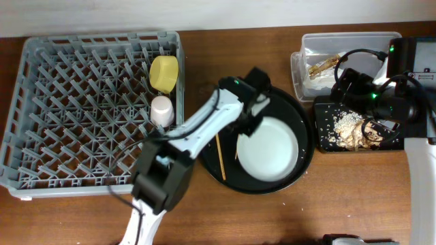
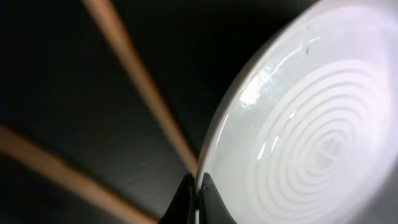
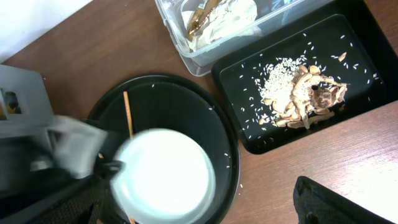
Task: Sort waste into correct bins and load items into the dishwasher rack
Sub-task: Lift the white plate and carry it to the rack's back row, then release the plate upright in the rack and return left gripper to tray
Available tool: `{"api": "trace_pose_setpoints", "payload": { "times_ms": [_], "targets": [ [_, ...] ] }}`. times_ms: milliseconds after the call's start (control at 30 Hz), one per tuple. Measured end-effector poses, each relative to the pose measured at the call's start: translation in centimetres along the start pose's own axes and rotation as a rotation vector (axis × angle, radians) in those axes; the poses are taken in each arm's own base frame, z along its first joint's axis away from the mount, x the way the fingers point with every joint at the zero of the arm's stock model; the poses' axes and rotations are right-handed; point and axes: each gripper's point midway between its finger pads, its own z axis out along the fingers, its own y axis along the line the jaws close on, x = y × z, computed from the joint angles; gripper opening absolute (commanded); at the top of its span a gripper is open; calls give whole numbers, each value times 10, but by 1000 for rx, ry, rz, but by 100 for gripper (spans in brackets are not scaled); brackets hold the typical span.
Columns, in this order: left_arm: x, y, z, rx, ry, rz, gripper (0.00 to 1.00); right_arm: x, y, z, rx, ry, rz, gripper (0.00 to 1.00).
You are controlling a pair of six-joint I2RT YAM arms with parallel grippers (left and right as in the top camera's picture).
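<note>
The left gripper [image 2: 198, 199] is clamped on the left rim of the white round plate [image 1: 269, 151], its jaws pinched together over the thin lip. The plate is being lifted off the large round black tray [image 1: 305, 119] at the middle of the table, with two wooden chopsticks [image 1: 220, 155] just to its left. The plate looks rigid, glossy and breakable. A pinch on one edge leaves most of its weight hanging to the right, so it would likely tip or slide out if lifted fast. A deeper bite on the rim and a slow, level carry seem the safer course.

The grey dishwasher rack [image 1: 20, 102] waits at the left, with a yellow bowl [image 1: 164, 73] and a pale pink cup [image 1: 162, 110] at its right side. At the far right, the right gripper [image 1: 390, 103] hangs over the shallow black tray [image 1: 323, 119], jaws spread wide and holding nothing.
</note>
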Motion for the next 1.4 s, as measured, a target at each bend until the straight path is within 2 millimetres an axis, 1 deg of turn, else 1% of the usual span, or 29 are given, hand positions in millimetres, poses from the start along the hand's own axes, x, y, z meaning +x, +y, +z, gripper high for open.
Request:
{"api": "trace_pose_setpoints", "payload": {
  "times_ms": [33, 67, 100, 133, 200, 233, 300, 333, 400, 433, 467, 533, 567, 633, 667, 767, 867, 967, 1000, 1033, 1067, 1100, 1133, 1200, 1267, 1300, 1333, 1367, 1400],
  "targets": [
    [-9, 10, -20, -37, -52, -8, 1, 0, 0, 0, 1, 0, 0, 99],
    [-21, 33, -62, -124, -149, -33, 1, 0, 0, 0, 0, 0, 0, 98],
    [-30, 61, -110, -222, -256, -74, 1, 0, 0, 0, 0, 0, 0, 98],
    [-31, 91, -151, -333, -344, -124, 1, 0, 0, 0, 0, 0, 0, 99],
    [-24, 136, -207, -515, -444, -217, 1, 0, 0, 0, 0, 0, 0, 99],
    [-13, 169, -240, -660, -486, -291, 1, 0, 0, 0, 1, 0, 0, 98],
    [7, 210, -271, -856, -491, -392, 1, 0, 0, 0, 0, 0, 0, 98],
    [21, 236, -288, -1005, -477, -463, 1, 0, 0, 0, 0, 1, 0, 99],
    [44, 271, -311, -1185, -453, -571, 1, 0, 0, 0, 0, 1, 0, 98],
    [54, 288, -317, -1251, -439, -622, 1, 0, 0, 0, 1, 2, 0, 98],
    [65, 307, -318, -1305, -417, -670, 1, 0, 0, 0, 0, 1, 0, 98],
    [76, 329, -311, -1354, -370, -710, 1, 0, 0, 0, 0, 0, 0, 99],
    [79, 338, -303, -1371, -340, -719, 1, 0, 0, 0, 0, 1, -1, 98],
    [84, 355, -278, -1389, -259, -714, 1, 0, 0, 0, 0, 1, 0, 98],
    [81, 359, -264, -1384, -231, -698, 1, 0, 0, 0, 0, 1, 0, 99],
    [74, 367, -236, -1380, -190, -668, 1, 0, 0, 0, 0, 1, 0, 99],
    [72, 372, -212, -1376, -135, -633, 1, 0, 0, 0, 0, 1, 0, 99],
    [67, 372, -198, -1368, -121, -614, 1, 0, 0, 0, 0, 1, -1, 98],
    [64, 369, -195, -1362, -125, -607, 13, 0, 0, 0, 0, 1, 0, 98],
    [60, 366, -192, -1346, -133, -596, 63, 0, 0, 0, 0, 1, 0, 99],
    [54, 362, -187, -1314, -144, -581, 75, 0, 0, 0, 0, 1, 0, 98],
    [50, 360, -182, -1287, -147, -565, 81, 0, 0, 0, 0, 1, 0, 99],
    [45, 357, -175, -1252, -157, -552, 84, 0, 0, 0, 0, 1, 0, 98],
    [41, 353, -168, -1214, -165, -537, 84, 0, 0, 0, 0, 1, 0, 98],
    [43, 346, -158, -1142, -129, -504, 87, 0, 0, 0, 1, 1, 0, 99],
    [42, 339, -153, -1069, -117, -486, 87, 0, 0, 0, 0, 1, 0, 98],
    [38, 334, -153, -1011, -129, -482, 86, 0, 0, 0, 1, 0, 0, 99],
    [34, 320, -150, -891, -131, -468, 87, 0, 0, 1, 1, 1, 0, 98],
    [26, 299, -155, -747, -168, -454, 87, 0, 0, 1, 0, 0, 0, 98]
  ]
}}
